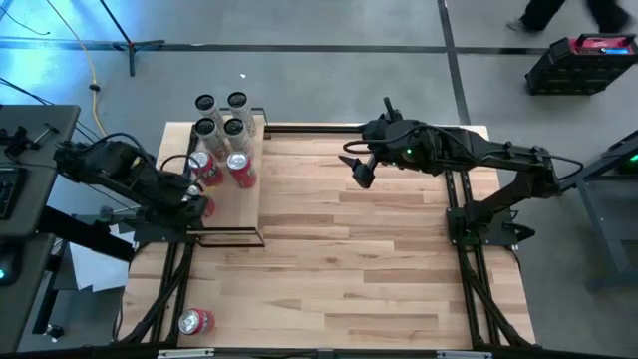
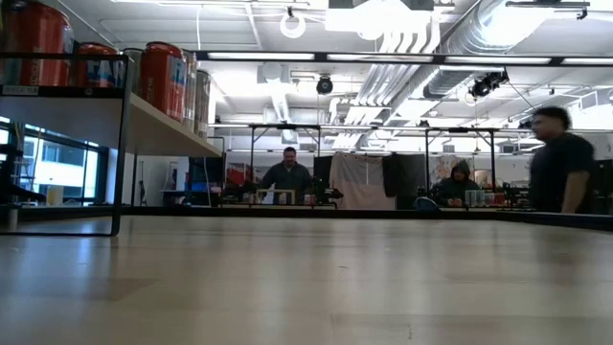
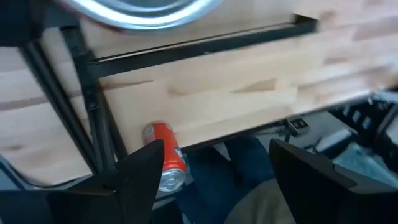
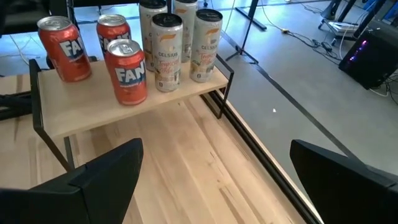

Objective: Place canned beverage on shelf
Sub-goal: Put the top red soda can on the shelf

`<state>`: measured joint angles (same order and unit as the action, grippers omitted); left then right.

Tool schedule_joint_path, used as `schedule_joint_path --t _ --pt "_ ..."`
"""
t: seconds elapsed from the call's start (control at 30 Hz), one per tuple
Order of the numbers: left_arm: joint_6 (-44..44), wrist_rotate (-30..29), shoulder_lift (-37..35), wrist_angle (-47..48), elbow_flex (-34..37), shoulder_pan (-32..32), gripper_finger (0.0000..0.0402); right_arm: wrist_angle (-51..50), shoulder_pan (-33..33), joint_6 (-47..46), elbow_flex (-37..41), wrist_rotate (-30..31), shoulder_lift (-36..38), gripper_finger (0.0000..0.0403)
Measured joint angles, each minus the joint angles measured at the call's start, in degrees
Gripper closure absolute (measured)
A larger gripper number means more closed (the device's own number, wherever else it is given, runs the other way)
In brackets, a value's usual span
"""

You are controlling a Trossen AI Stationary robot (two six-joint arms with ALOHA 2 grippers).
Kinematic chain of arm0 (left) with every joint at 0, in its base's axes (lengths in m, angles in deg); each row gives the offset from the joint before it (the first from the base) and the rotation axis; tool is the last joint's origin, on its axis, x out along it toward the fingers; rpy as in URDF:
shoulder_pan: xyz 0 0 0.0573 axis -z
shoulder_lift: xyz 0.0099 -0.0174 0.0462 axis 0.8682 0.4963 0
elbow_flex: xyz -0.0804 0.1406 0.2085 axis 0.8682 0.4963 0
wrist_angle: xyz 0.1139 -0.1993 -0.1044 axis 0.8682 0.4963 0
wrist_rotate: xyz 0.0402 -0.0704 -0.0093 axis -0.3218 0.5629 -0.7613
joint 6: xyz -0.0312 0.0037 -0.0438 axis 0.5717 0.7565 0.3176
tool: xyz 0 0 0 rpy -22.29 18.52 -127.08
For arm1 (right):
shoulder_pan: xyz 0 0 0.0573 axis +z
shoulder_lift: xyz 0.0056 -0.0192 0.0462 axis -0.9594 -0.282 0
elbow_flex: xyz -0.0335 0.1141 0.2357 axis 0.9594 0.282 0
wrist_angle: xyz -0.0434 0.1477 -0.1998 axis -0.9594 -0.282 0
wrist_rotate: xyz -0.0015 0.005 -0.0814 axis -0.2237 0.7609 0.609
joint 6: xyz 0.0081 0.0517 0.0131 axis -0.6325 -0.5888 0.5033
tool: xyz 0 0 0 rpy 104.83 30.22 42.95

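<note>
On the shelf (image 4: 93,106) at the counter's (image 1: 379,249) far left stood three red cans (image 4: 127,71) and four pale slim cans (image 4: 166,53). The left gripper (image 1: 196,204) hovered just beside the shelf's near end, jaws parted and holding nothing. The right gripper (image 1: 361,170) hung over the far middle, jaws wide and empty. Another red can (image 1: 194,321) stood upright at the near left corner.

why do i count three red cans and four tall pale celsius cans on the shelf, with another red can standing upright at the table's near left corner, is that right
Yes. The shelf does carry three red cans and four tall pale Celsius cans, as the right wrist view shows. And the spare red can at the table's near left corner is upright: the high view shows it standing on its end.
</note>
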<state>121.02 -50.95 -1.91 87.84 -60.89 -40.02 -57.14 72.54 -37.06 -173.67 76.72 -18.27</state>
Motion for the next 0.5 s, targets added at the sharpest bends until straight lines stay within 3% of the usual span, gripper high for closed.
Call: schedule_joint_path --t 0.27,0.5 --pt "7.3 -9.0 1.3 -0.1 2.0 1.6 0.0119 -2.7 0.0 3.7 0.0 0.4 0.0 0.0011" --pt "14.4 -8.1 7.1 -0.2 2.0 9.5 0.0119 -8.9 0.0 6.6 0.0 5.4 0.1 0.0011"
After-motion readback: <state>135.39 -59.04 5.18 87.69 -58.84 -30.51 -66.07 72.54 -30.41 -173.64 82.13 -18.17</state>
